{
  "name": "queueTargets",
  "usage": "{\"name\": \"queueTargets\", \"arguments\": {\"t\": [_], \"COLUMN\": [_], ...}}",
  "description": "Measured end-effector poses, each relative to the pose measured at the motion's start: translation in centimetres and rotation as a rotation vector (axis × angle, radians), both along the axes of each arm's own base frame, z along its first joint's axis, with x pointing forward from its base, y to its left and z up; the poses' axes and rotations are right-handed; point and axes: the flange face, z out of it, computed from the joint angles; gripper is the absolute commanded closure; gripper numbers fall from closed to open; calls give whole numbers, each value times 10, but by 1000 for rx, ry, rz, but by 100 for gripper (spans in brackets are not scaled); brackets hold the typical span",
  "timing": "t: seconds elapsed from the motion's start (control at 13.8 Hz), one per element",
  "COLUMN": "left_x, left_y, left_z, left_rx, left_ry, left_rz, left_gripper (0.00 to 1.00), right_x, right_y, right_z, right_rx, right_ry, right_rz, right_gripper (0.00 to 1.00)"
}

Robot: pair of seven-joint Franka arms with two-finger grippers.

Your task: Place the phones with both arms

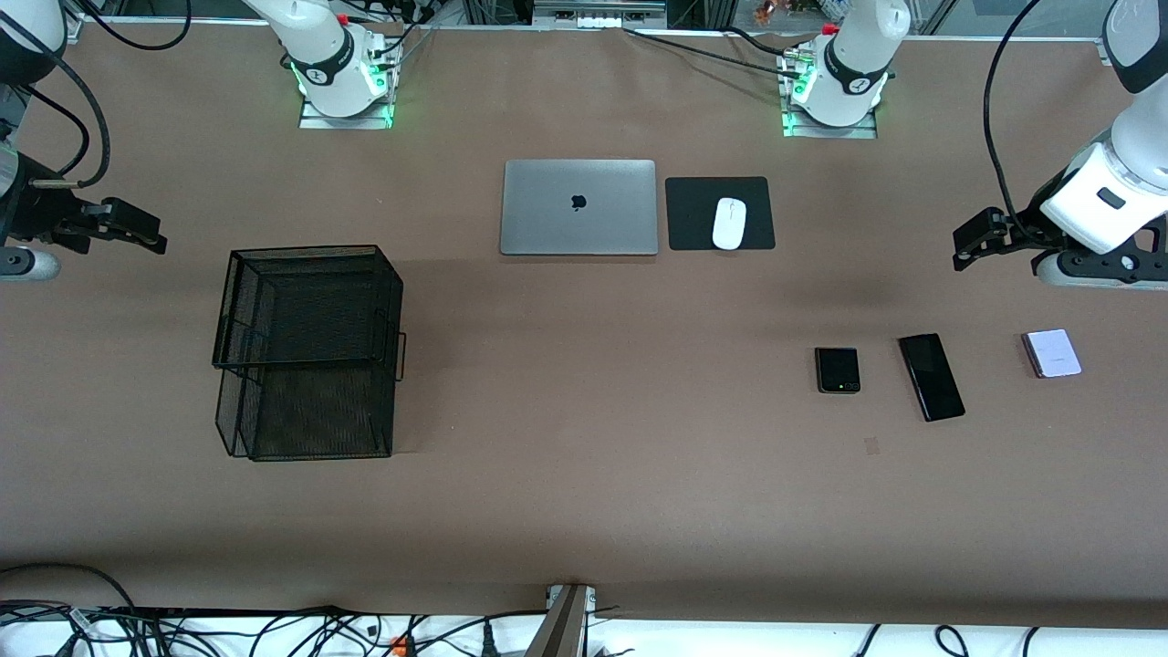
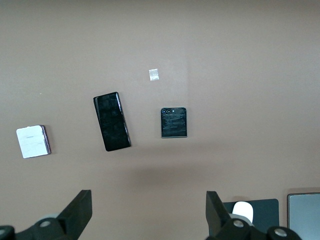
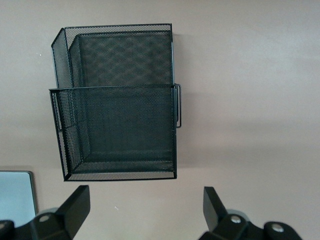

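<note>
Three phones lie in a row toward the left arm's end of the table: a small black folded one (image 1: 838, 370), a long slim black slab (image 1: 931, 376) and a pale lilac-white one (image 1: 1052, 353). All three also show in the left wrist view: the folded one (image 2: 173, 122), the slab (image 2: 112, 121), the lilac-white one (image 2: 33, 141). My left gripper (image 1: 972, 245) (image 2: 148, 210) is open and empty, up over the table at the left arm's end. My right gripper (image 1: 137, 228) (image 3: 147, 207) is open and empty, up over the right arm's end of the table.
A black wire-mesh two-tier tray (image 1: 310, 251) (image 3: 115, 87) stands toward the right arm's end. A closed grey laptop (image 1: 578, 207) and a white mouse (image 1: 729, 223) on a black pad (image 1: 693, 214) lie farther from the camera than the phones. A small tape mark (image 1: 871, 445) is nearer the camera.
</note>
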Motion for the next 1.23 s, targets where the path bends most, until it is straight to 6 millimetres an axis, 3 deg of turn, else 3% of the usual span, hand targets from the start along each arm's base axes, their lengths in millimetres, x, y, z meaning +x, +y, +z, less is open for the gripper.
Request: {"name": "queueTargets", "arguments": {"t": [0.72,1.01,1.23], "left_x": [0,11,31], "left_y": [-4,-4,-5], "left_z": [-11,-43,-96], "left_rx": [3,5,7], "left_ry": [46,104,155], "left_rz": [-4,-5,-6], "left_gripper": [0,0,0], "right_x": [-2,-8,-11], "right_y": [-2,-3,-5], "right_z": [8,19,26], "right_rx": [-1,0,0], "right_ry": [-23,-35,-44], "right_rz": [-4,-5,-9], "right_gripper": [0,0,0]}}
